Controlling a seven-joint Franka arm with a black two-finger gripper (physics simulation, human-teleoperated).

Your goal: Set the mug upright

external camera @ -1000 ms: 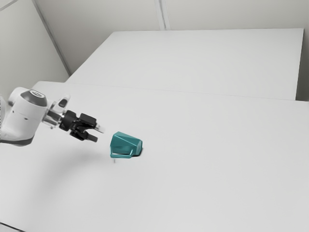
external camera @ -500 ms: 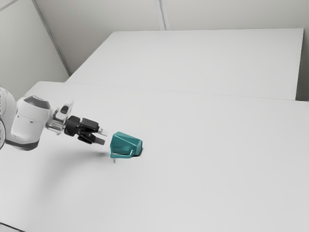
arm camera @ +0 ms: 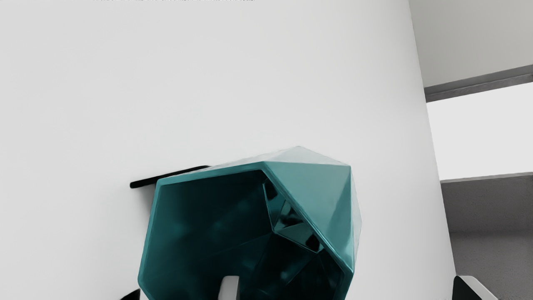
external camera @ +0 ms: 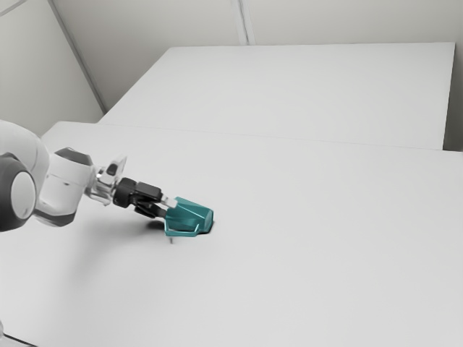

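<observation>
Having moved up to the mug (external camera: 192,216), still on its side, the open gripper (external camera: 166,208) seems nearly ready to grasp.

The white table (external camera: 325,253) carries a teal mug (external camera: 192,215), which lies on its side, with its open mouth turned to the exterior view's left.

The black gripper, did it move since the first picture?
Yes. The gripper has moved toward the exterior view's right, coming right up to the mug, which lies on its side in the same spot.
</observation>
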